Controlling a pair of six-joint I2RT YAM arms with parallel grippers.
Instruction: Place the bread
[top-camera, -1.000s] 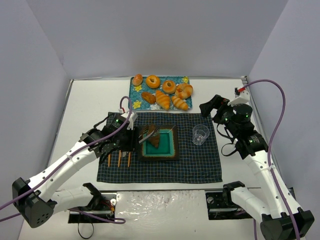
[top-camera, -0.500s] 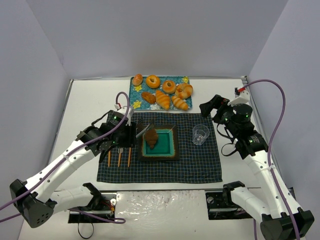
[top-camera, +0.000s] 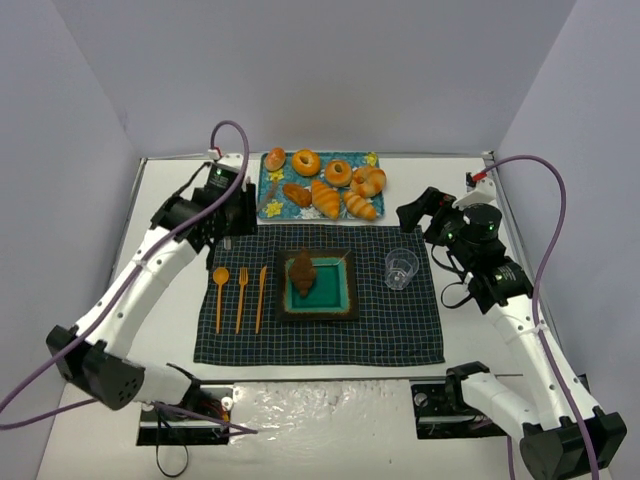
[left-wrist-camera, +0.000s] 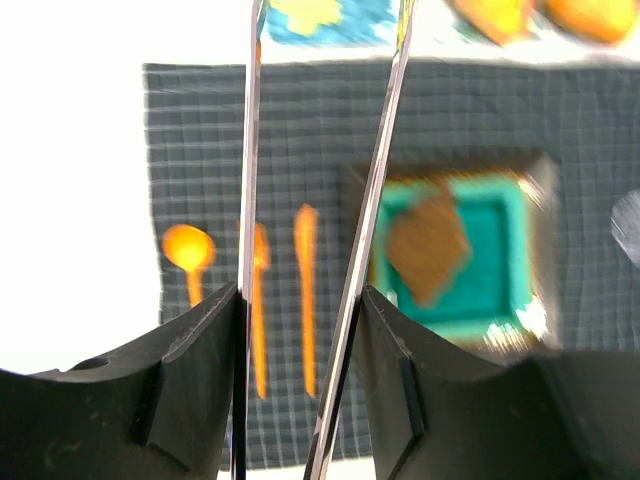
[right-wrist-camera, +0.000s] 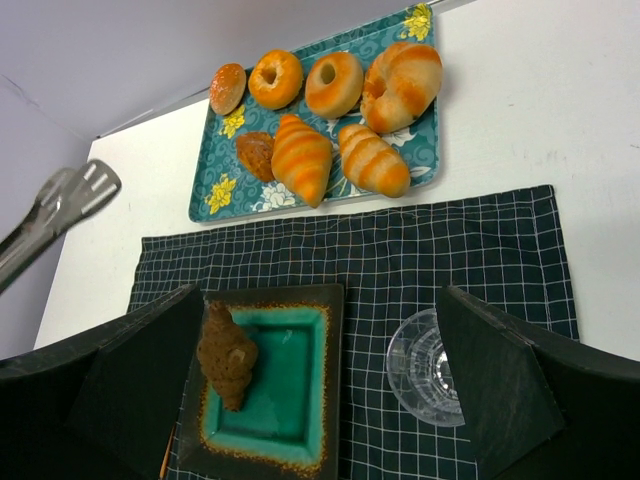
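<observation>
The bread (top-camera: 303, 273) is a chocolate-brown, ridged pastry, tapering like a croissant. It lies flat and free on the left half of the teal plate (top-camera: 335, 292), lengthwise far to near, its far tip seemingly at the plate's dark rim.

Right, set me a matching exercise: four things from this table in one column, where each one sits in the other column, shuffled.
Things:
1. chocolate croissant
2. clear cup
3. orange spoon
4. metal tongs

Places:
A. on the checked cloth, right of the teal plate
B. in the jaws of the left gripper
C. on that plate
D. on the cloth, left of the orange fork

Pairs: 1-C, 2-A, 3-D, 4-B.
</observation>
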